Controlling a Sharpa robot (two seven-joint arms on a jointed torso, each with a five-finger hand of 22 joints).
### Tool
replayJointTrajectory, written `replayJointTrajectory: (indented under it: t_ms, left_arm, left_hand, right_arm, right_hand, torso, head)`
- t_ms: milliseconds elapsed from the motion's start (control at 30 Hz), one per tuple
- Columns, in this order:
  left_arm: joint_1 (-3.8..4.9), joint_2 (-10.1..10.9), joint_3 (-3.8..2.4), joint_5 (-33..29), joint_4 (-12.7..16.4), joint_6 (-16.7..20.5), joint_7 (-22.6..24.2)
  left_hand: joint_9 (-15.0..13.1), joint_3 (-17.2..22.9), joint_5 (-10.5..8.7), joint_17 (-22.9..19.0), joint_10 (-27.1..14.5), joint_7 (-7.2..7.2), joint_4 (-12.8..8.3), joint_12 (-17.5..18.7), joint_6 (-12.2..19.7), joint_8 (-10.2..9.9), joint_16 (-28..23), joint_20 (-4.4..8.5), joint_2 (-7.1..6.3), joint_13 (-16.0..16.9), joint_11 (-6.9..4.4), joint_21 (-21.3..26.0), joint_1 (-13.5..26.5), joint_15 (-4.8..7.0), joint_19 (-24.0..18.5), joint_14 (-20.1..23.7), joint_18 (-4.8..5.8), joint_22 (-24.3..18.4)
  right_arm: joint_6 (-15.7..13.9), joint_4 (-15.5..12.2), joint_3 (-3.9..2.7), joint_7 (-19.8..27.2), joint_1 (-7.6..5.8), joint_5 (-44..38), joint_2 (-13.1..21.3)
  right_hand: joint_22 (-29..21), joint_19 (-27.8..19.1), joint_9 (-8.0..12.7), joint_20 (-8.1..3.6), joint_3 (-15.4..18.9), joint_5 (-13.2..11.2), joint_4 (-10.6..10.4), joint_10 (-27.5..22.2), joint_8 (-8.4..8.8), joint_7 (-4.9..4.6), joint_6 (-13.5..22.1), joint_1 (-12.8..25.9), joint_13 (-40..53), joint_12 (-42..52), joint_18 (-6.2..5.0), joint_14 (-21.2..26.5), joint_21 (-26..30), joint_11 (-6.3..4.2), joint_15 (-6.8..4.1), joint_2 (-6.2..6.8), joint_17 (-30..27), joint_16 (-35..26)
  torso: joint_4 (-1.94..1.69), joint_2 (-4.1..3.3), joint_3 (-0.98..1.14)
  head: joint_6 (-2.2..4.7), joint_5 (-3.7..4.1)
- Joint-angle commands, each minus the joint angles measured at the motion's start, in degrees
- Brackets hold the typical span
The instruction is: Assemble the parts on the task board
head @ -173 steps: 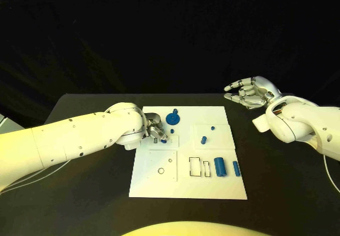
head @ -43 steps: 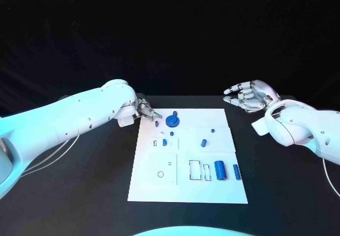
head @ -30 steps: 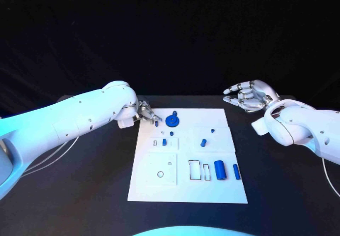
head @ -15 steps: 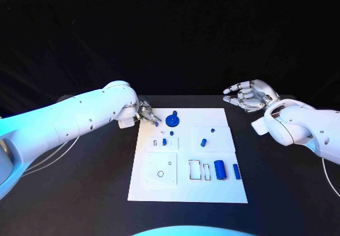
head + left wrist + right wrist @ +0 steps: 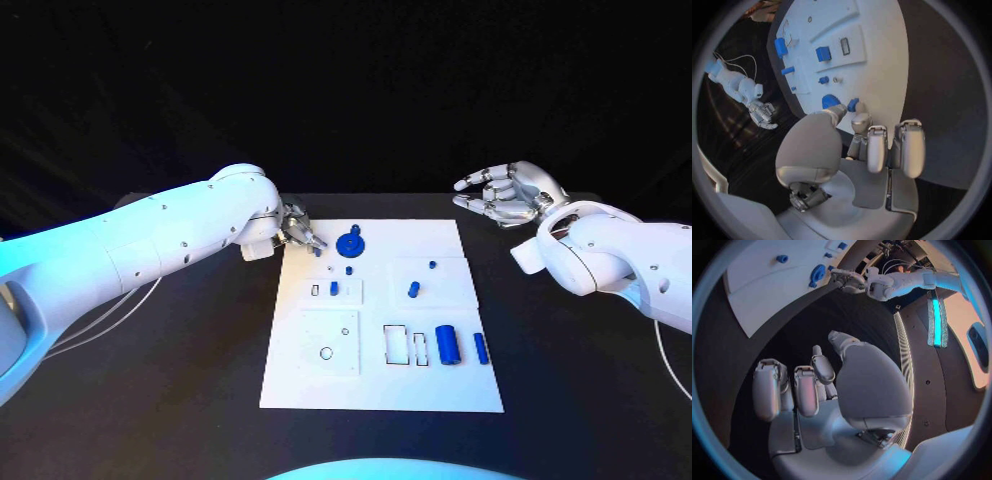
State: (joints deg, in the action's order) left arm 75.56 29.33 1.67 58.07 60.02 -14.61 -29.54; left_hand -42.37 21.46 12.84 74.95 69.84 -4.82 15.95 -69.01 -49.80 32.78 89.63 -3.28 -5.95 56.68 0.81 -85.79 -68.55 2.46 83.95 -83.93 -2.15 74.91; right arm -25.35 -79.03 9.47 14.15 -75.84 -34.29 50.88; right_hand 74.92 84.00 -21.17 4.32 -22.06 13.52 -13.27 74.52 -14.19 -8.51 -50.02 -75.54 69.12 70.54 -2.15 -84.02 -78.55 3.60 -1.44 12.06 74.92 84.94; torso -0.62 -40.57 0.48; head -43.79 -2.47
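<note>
Fingers (image 5: 853, 111) of left hand (image 5: 300, 231) are about to close on a small blue peg (image 5: 853, 104) at task board (image 5: 382, 385) far-left corner, beside blue disc (image 5: 351, 243). Picking-up step; next needs hole alignment. Right hand (image 5: 502, 195) is hovering over desk (image 5: 188, 340), fingers apart, holding nothing.

White task board (image 5: 433, 390) with black-outlined slots, blue parts (image 5: 447, 345), on a black table (image 5: 173, 400); white arms, silver left hand (image 5: 300, 231) and right hand (image 5: 502, 196).
</note>
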Motion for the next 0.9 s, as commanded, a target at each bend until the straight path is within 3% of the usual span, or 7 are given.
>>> replayJointTrajectory:
  t_ms: [33, 267, 400, 633, 733, 833, 900]
  left_arm:
    - [0.01, -0.2, -0.01, -0.5, 0.1, -0.4, 0.7]
    - [0.01, -0.3, 0.02, -0.8, 0.1, -1.1, 0.9]
    - [0.01, -0.3, 0.05, -1.1, 0.0, -1.4, 0.9]
    - [0.01, 0.1, 0.08, -1.2, 0.3, -0.6, 1.0]
    - [0.01, 0.5, 0.09, -1.4, 0.7, 0.5, 1.0]
    - [0.02, 1.2, 0.09, -2.1, 1.4, 1.7, 1.1]
    - [0.04, 1.8, 0.09, -3.1, 2.1, 2.3, 1.0]
  left_hand:
    - [-0.1, 0.7, -0.04, 15.1, 0.1, 0.26, -0.1, -0.2, -0.2, 0.5, 0.4, -0.01, 0.09, 0.0, -0.37, 0.4, -1.0, 0.48, 0.4, -6.1, -0.11, 5.3]
    - [-0.2, 2.6, -0.07, 15.1, 0.1, 0.45, -0.9, -0.2, 0.1, 0.7, 0.4, 0.11, 0.84, -0.1, -0.55, 0.3, -3.5, 0.65, 0.5, -6.1, -0.09, 5.4]
    - [-0.3, 6.2, 0.05, 15.1, 0.0, 0.50, -2.4, 0.0, 0.5, 0.9, 0.4, 0.24, 0.87, -0.3, -0.67, 0.4, -5.9, 0.74, 0.4, -6.1, -0.10, 5.4]
    - [-1.3, 17.2, 0.32, 15.1, 0.5, 0.11, -6.4, 0.1, 1.2, 2.5, 0.4, 0.11, -1.10, -0.5, -0.59, 0.4, -5.8, 0.61, 0.5, -6.1, -0.09, 5.5]
    - [-2.1, 24.4, 1.10, 14.9, 1.6, 0.14, -9.9, -0.7, 0.7, 3.8, 0.3, 0.01, -2.59, 0.4, -0.50, 0.3, -3.5, 0.69, 0.6, -6.0, -0.04, 5.7]
    - [-2.3, 26.2, 1.37, 14.9, 1.9, 0.19, -11.0, -0.9, 0.5, 4.1, 0.3, 0.09, -2.97, 0.7, -0.56, 0.3, -2.1, 0.69, 0.7, -6.0, -0.03, 5.8]
    - [-2.5, 27.7, 3.00, 14.6, 2.7, 0.34, -12.0, -1.5, 0.0, 4.6, 0.1, 0.18, -3.47, 1.5, -0.71, 0.1, -1.0, 0.83, 0.9, -5.9, 0.03, 6.1]
  right_arm:
    - [0.3, 0.0, -0.02, 0.6, 0.03, -0.4, 0.0]
    - [0.3, -0.1, -0.02, 0.6, 0.03, -0.4, -0.1]
    - [0.2, -0.1, -0.02, 0.7, 0.03, -0.4, -0.1]
    - [-0.1, -0.3, -0.02, 0.9, 0.03, -0.4, 0.1]
    - [-0.1, -0.3, -0.02, 0.9, 0.03, -0.4, 0.1]
    - [-0.1, -0.4, -0.02, 0.9, 0.03, -0.4, 0.2]
    - [-0.1, -0.4, -0.02, 0.9, 0.03, -0.4, 0.3]
  right_hand:
    - [4.7, 2.3, 0.1, 0.30, 0.1, -0.2, 0.0, -0.2, 0.29, -0.09, 0.3, 0.0, 0.0, -0.2, -0.64, -4.0, 0.3, -0.05, 0.43, -0.05, 7.5, -0.2]
    - [4.7, 2.3, 0.1, 0.30, 0.1, -0.2, 0.0, -0.2, 0.29, -0.09, 0.3, 0.0, 0.1, -0.1, -0.63, -4.0, 0.3, -0.05, 0.43, -0.05, 7.5, -0.2]
    - [4.8, 2.3, 0.1, 0.30, 0.1, -0.2, 0.0, -0.1, 0.28, -0.09, 0.3, 0.0, 0.2, -0.1, -0.62, -4.0, 0.3, -0.05, 0.43, -0.07, 7.5, -0.2]
    - [4.8, 2.3, 0.1, 0.29, 0.1, 0.1, 0.0, 0.0, 0.27, -0.08, 0.3, -0.1, 0.2, 0.0, -0.63, -4.0, 0.3, -0.07, 0.42, -0.11, 7.5, -0.2]
    - [4.8, 2.3, 0.1, 0.26, -0.1, 1.8, 0.0, 0.0, 0.31, -0.10, 0.2, -0.2, 0.2, -0.2, -0.62, -4.0, 0.3, -0.08, 0.40, -0.24, 7.5, -0.2]
    - [4.7, 2.3, 0.1, 0.26, -0.1, 2.0, 0.0, 0.1, 0.31, -0.10, 0.2, -0.2, 0.2, -0.1, -0.63, -4.0, 0.4, -0.08, 0.39, -0.24, 7.5, -0.2]
    - [4.7, 2.3, 0.1, 0.26, -0.1, 2.0, 0.0, 0.1, 0.31, -0.10, 0.2, -0.2, 0.2, -0.1, -0.63, -4.0, 0.4, -0.08, 0.39, -0.24, 7.5, -0.2]
  torso:
    - [-0.01, 0.01, -0.02]
    - [0.01, -0.01, 0.01]
    - [-0.03, 0.02, 0.01]
    - [-0.05, 0.04, 0.02]
    - [-0.03, 0.06, 0.00]
    - [-0.08, 0.11, 0.03]
    - [-0.12, 0.12, 0.04]
  head:
    - [-0.06, -0.02]
    - [-0.05, -0.05]
    - [-0.10, -0.03]
    - [-0.10, -0.34]
    - [-0.09, -0.36]
    - [-0.07, -0.37]
    - [-0.04, -0.43]
